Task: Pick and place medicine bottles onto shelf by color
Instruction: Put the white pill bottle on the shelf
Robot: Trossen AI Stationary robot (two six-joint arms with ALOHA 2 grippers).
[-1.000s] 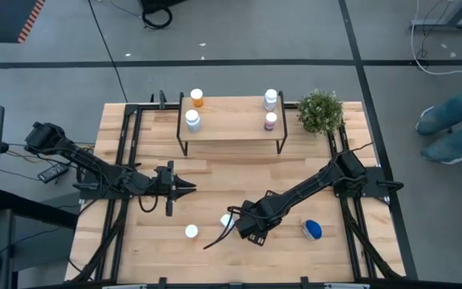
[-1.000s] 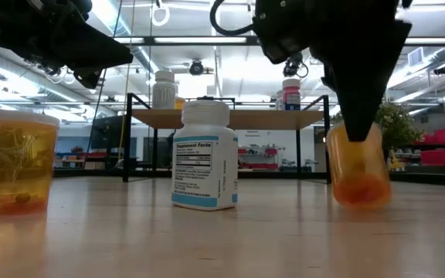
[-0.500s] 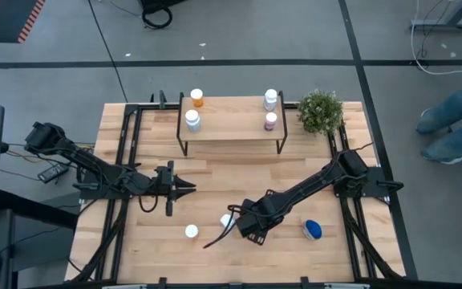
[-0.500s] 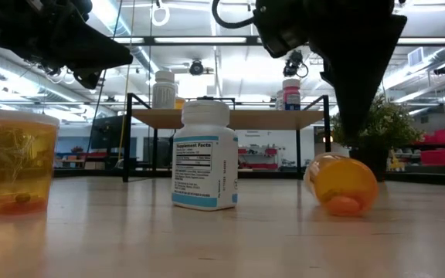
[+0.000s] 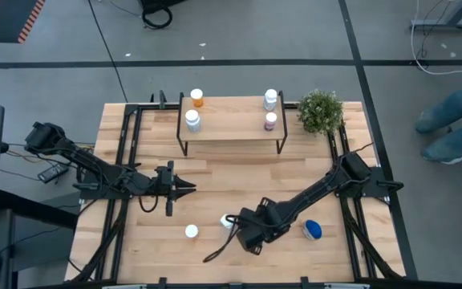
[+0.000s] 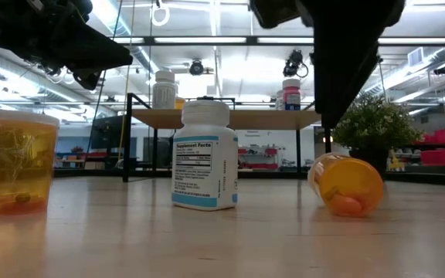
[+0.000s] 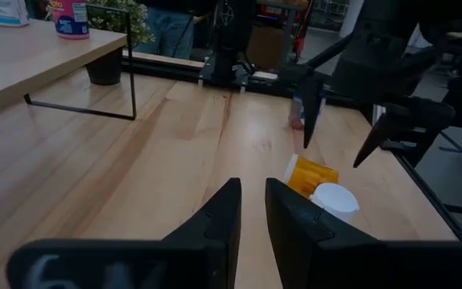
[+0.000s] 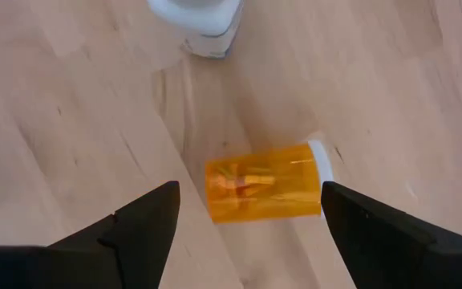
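Orange bottle [image 8: 265,191] lying on side, pills inside, table [image 8: 70,120].

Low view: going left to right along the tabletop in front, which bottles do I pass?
Upright orange bottle at the left edge → upright white bottle with the facts label → orange bottle lying on its side, below the right hand's open fingers.
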